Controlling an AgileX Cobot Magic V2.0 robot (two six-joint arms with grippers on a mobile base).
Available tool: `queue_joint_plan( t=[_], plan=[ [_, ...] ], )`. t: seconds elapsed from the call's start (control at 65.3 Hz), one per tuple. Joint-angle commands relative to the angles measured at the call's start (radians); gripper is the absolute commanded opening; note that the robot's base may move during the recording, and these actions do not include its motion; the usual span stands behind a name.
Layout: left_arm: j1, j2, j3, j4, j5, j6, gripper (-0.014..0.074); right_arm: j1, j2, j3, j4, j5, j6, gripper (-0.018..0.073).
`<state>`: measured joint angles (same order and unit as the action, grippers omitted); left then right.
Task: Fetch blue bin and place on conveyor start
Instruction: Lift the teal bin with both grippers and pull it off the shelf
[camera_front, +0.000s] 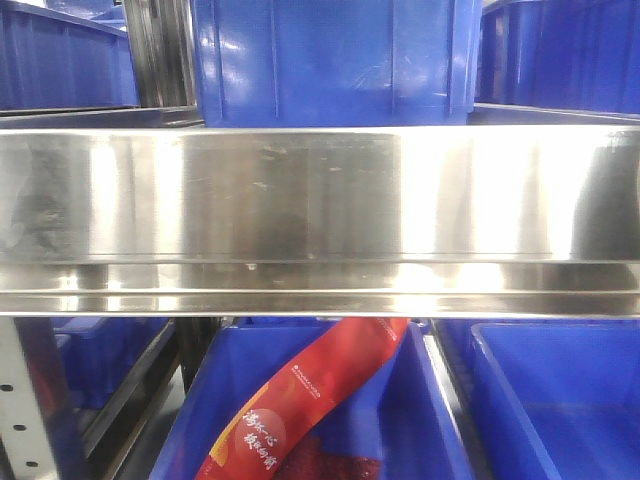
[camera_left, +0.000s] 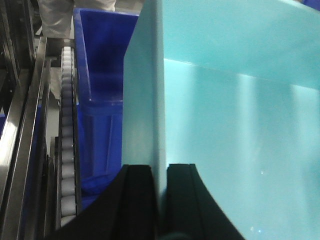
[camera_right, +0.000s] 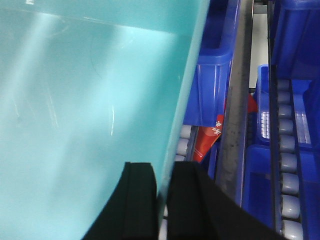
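The pale turquoise blue bin (camera_left: 235, 115) fills most of the left wrist view, and its inside shows in the right wrist view as the blue bin (camera_right: 85, 100). My left gripper (camera_left: 161, 172) is shut on the bin's left wall, one black finger on each side of it. My right gripper (camera_right: 162, 170) is shut on the bin's right wall in the same way. The bin hangs above the roller track. The conveyor start is out of view. Neither gripper shows in the front view.
A stainless-steel shelf rail (camera_front: 320, 215) spans the front view, with dark blue bins (camera_front: 330, 60) above and below it. A red packet (camera_front: 300, 400) lies in a lower bin. White rollers (camera_left: 67, 150) run at the left, more rollers (camera_right: 287, 150) at the right.
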<state>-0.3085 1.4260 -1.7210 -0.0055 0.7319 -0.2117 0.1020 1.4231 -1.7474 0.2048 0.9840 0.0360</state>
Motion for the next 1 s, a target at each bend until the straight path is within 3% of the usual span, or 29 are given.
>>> queue_joint_plan(
  t=[0.0, 0.98],
  plan=[
    [0.005, -0.011, -0.006, 0.018, -0.077, 0.002, -0.0111, -0.008, -0.011, -0.010, -0.044, -0.023, -0.021, -0.0152],
    [0.005, -0.011, -0.006, 0.018, -0.077, 0.002, -0.0111, -0.008, 0.001, -0.010, -0.044, -0.028, -0.021, -0.0152]
  ],
)
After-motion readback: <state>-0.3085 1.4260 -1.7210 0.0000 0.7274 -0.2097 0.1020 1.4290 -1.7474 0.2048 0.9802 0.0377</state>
